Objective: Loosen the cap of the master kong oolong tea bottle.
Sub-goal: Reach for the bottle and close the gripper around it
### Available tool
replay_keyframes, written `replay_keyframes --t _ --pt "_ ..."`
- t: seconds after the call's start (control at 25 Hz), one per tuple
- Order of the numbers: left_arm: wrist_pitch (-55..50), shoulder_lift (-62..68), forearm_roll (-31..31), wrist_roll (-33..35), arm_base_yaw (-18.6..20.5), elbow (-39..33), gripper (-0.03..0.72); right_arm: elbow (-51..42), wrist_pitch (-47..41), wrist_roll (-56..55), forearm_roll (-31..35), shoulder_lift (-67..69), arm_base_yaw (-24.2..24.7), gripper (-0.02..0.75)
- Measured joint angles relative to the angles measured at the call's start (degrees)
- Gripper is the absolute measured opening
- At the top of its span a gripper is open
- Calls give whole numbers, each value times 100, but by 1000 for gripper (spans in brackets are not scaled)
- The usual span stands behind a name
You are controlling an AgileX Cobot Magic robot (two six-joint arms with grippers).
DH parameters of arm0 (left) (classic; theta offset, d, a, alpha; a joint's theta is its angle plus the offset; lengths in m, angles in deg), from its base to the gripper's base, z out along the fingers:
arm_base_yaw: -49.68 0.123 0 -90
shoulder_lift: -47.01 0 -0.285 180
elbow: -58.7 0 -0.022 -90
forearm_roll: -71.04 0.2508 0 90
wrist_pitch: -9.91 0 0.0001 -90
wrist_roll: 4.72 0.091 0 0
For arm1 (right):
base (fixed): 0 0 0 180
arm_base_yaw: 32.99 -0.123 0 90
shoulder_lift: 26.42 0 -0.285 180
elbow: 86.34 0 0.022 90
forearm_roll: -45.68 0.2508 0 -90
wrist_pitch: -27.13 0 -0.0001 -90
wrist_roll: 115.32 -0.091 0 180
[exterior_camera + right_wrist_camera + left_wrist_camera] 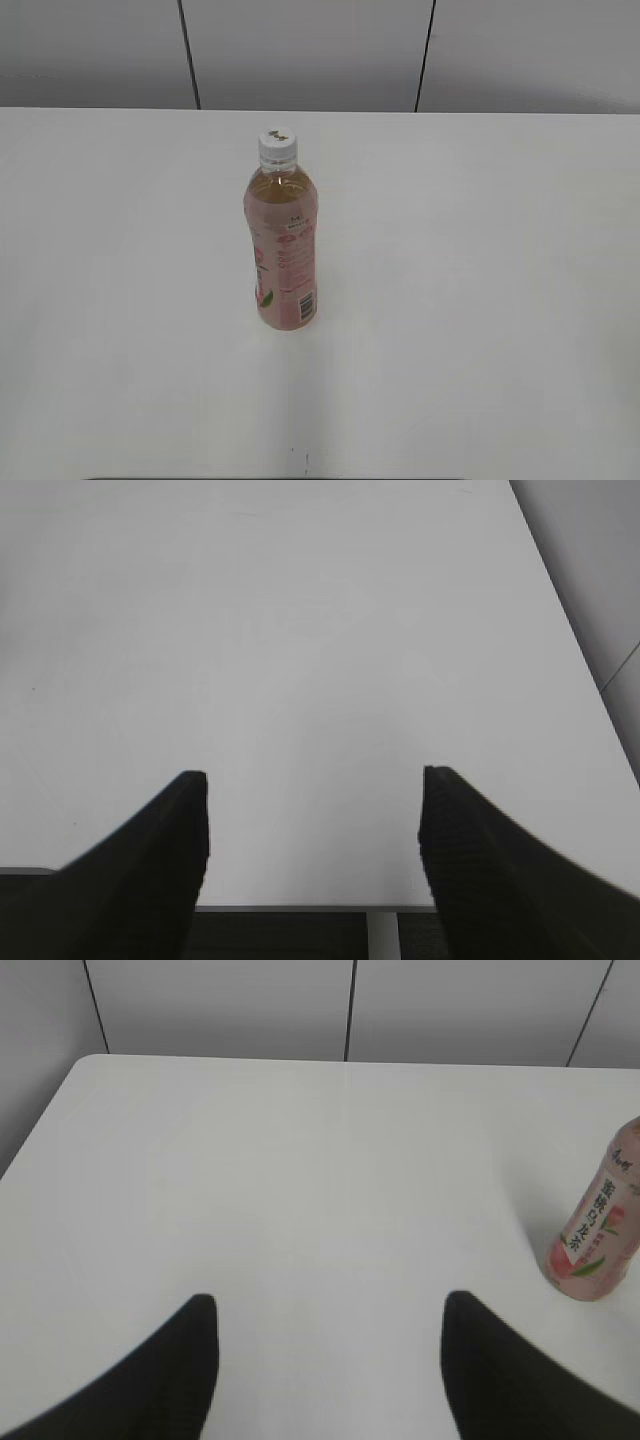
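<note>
— Black jaws on both; how do they stand?
— Left gripper [330, 1305] and right gripper [312, 780] are spread wide, holding nothing, above the white table [480, 300].
— And the master kong oolong tea bottle [282, 250]?
— Upright mid-table, cap [278, 146] on. I'd steady the body with one, twist the cap with the other.

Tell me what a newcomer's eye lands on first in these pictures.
The master kong oolong tea bottle stands upright and alone near the middle of the white table, pink label around amber tea, with the white cap on top. Next come the dark fingers of the left pincer and right pincer, both spread open over bare tabletop, neither touching the bottle.
</note>
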State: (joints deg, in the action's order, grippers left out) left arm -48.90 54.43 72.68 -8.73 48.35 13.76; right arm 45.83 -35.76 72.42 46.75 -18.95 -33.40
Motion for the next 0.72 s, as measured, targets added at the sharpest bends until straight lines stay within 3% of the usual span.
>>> replay_keyframes --t 0.72 --pt "4 0 -164 0 0 0 436 0 0 0 0 -5 0 503"
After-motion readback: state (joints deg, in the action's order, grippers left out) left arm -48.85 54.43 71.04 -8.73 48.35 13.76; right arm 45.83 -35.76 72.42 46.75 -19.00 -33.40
